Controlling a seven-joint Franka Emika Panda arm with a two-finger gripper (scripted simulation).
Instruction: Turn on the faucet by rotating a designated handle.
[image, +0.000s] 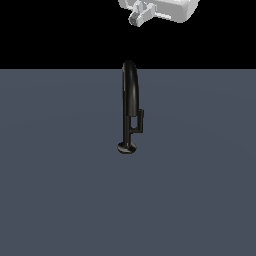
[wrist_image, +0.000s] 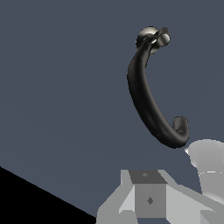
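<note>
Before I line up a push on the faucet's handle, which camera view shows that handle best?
The exterior view: the handle stands out in profile as a short bar beside the faucet stem, on that view's right. The wrist view looks down along the arch, so the handle is only a foreshortened bit near the base.

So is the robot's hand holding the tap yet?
No, nothing is held. The hand hangs high above the faucet, well apart from it and from its small handle.

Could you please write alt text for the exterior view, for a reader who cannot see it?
A glossy black faucet stands upright on a grey floor, its short handle untouched. The white gripper hangs high above it.
</note>
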